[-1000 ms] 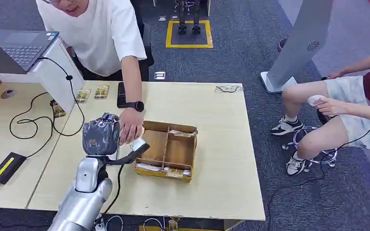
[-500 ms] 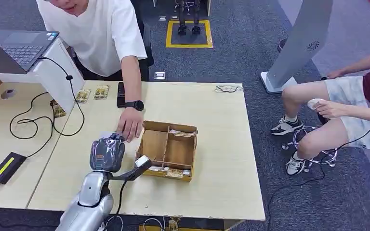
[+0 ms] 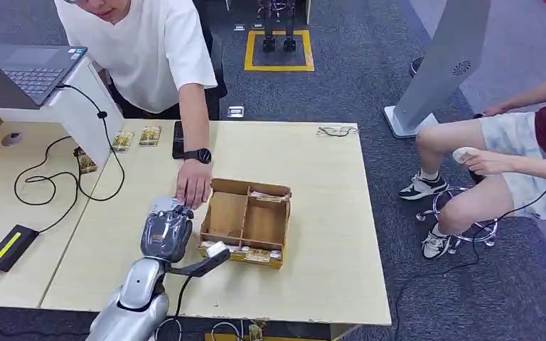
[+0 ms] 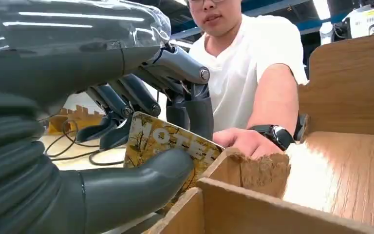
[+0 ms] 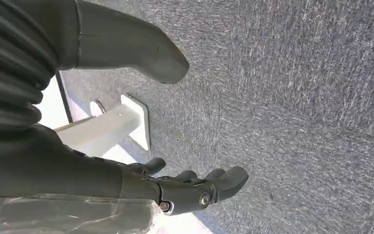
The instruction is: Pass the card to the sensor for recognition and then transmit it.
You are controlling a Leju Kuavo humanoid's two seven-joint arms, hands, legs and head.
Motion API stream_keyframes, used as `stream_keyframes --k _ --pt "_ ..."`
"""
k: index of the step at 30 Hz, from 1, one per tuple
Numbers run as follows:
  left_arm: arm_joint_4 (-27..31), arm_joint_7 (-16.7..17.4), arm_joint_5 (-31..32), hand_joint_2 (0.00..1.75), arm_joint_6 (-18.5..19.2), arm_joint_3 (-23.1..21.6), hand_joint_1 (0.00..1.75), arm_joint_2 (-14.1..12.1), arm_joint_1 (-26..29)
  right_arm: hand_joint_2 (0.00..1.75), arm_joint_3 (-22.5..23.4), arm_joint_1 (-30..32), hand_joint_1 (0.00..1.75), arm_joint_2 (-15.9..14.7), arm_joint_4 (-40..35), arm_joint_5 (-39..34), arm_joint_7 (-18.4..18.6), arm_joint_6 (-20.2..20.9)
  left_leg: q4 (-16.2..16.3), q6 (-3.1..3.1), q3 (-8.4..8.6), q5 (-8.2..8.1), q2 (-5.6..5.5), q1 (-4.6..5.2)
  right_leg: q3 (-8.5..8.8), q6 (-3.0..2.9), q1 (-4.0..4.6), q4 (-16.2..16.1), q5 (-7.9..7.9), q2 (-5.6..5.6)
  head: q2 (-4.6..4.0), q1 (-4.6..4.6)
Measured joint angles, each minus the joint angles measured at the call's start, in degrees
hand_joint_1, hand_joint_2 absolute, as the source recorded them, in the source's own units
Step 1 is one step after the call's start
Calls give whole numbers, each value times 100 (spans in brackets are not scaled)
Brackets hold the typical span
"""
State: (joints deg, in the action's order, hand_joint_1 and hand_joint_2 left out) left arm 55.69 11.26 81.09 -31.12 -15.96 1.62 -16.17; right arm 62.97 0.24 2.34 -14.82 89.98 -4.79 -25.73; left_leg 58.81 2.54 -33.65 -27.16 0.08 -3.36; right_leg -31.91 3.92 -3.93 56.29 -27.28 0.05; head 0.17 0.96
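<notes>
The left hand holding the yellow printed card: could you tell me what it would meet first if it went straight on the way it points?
Probably the person's hand resting on the table just beyond the left hand and yellow printed card; depth is unclear.

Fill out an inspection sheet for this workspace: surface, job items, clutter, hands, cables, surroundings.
Surface: light wooden table.
Job's things: card printed MOTEL, held by the left hand beside the wooden divided box; sensor not identifiable.
Clutter: cards at the far edge, laptop on a white stand, black adapter.
Hands: left grips the card; right hand hangs over grey carpet, fingers apart, holding nothing.
Cables: black cable looping across the table.
Surroundings: a person's hand rests by the box; a seated person to the right.
</notes>
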Motion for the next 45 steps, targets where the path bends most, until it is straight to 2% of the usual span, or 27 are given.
stream_keyframes --k 19,24,27,32,40,45 --pt "-125 83 85 175 538 -114 175 -50 23 175 -2 5 0 0 -35 0 42 11 0 0 2 0 0 0 2 0 0 0 0 0 0 0" --pt "-144 94 77 175 575 -116 175 -53 23 175 -4 5 0 0 -37 0 70 13 0 0 2 0 -1 0 2 0 0 0 0 0 0 0" --pt "-142 105 48 175 494 -116 175 -53 23 175 -4 6 0 0 -37 0 85 17 0 0 2 0 -1 0 2 0 0 0 0 0 0 0" --pt "-110 35 -244 175 20 -116 175 -53 24 175 -6 10 0 2 -37 0 57 15 0 0 1 0 -1 0 2 0 0 0 0 0 0 0" --pt "457 -341 -726 175 -435 -116 175 -55 8 175 31 8 0 2 -37 -15 -96 -24 0 0 0 0 -1 0 1 0 0 0 0 -1 0 0" --pt "839 -463 -907 175 -505 -116 175 -48 -55 175 77 2 0 13 -37 -59 -160 -39 0 0 1 0 -1 0 1 0 0 0 0 -1 0 2"
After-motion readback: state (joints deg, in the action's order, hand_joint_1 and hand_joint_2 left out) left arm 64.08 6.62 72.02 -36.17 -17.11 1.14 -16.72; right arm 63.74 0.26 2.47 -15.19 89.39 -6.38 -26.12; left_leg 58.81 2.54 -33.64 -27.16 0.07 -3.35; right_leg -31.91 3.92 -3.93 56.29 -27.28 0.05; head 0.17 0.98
